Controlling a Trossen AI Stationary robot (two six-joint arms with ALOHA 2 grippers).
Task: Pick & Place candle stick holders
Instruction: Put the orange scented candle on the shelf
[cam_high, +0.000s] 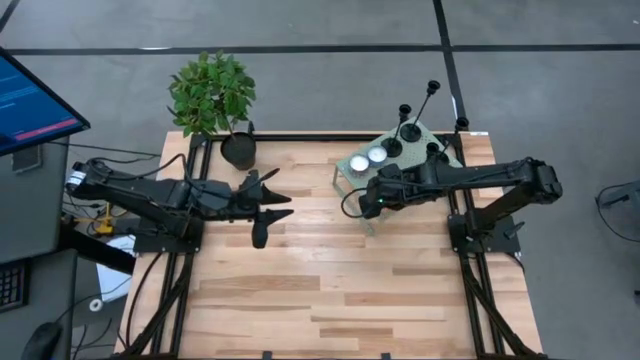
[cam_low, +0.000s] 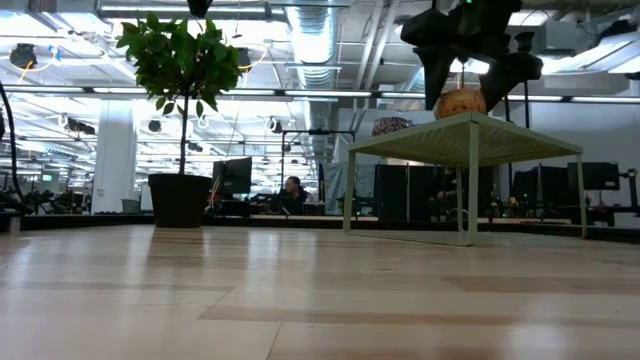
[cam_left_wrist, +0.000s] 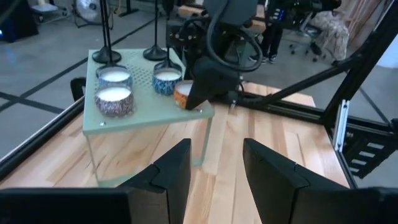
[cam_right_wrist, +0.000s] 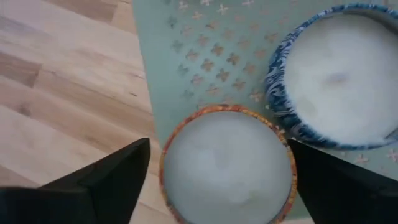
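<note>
I have the right gripper (cam_right_wrist: 217, 171) spread open around the orange-rimmed candle (cam_right_wrist: 227, 165) on the green perforated stand (cam_high: 352, 180), upper right of the high view. The candle stick holders (cam_high: 408, 130) stand behind, untouched; next I'd redirect to them. The left gripper (cam_left_wrist: 214, 168) waits open mid-table.

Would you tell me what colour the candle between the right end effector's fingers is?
White wax in an orange-rimmed cup, clearest in the right wrist view.

Readable text: none that I can make out in any view.
Monitor (cam_high: 30, 100): coloured bands on my left; wording too small to read.
Candles, stand: patterns only, no lettering.
</note>
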